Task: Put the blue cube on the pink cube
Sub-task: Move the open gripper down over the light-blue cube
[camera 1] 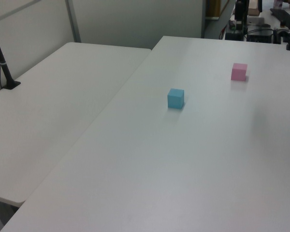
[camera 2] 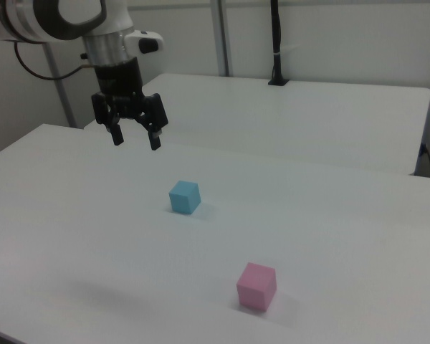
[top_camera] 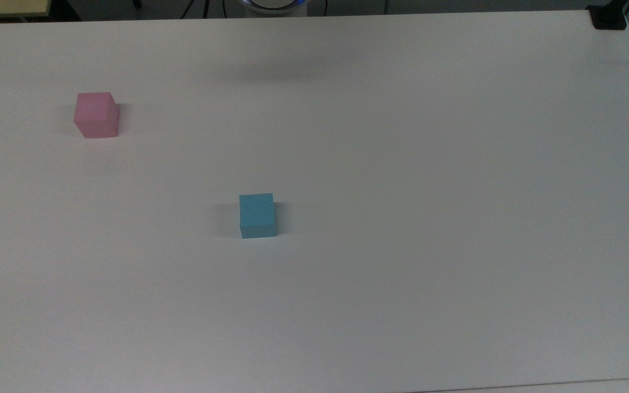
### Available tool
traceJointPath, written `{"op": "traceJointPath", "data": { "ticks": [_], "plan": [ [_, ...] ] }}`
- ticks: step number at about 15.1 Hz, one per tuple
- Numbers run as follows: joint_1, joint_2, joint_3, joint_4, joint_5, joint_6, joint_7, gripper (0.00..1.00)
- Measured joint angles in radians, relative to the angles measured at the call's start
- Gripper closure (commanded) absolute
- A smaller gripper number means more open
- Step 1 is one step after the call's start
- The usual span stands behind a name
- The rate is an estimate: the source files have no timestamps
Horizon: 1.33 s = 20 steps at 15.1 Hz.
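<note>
The blue cube [top_camera: 257,215] [camera 1: 176,98] [camera 2: 185,197] rests on the white table near its middle. The pink cube [top_camera: 96,114] [camera 1: 239,71] [camera 2: 256,286] stands apart from it, toward the top view's upper left and nearest the camera in the right view. My gripper [camera 2: 136,140] hangs in the air in the right view, above and to the left of the blue cube, well clear of the table. It is open, with nothing between its black fingers [camera 2: 155,136].
A second white table [camera 1: 53,106] adjoins this one on the left view's left. A black pole on a base [camera 1: 2,60] [camera 2: 276,43] rises from that table. A black object [top_camera: 609,17] sits at the top view's upper right corner.
</note>
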Motion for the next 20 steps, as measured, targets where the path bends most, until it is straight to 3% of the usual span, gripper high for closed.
{"op": "traceJointPath", "data": {
  "ticks": [7, 13, 16, 20],
  "plan": [
    [0.009, 0.126, 0.007, 0.066, 0.053, 0.021, 0.071, 0.0],
    [0.019, 0.14, 0.007, 0.081, 0.054, 0.031, 0.074, 0.0],
    [0.021, 0.184, 0.007, 0.079, 0.084, 0.165, 0.074, 0.0],
    [0.027, 0.364, 0.009, 0.105, 0.097, 0.344, 0.074, 0.0]
  ]
}}
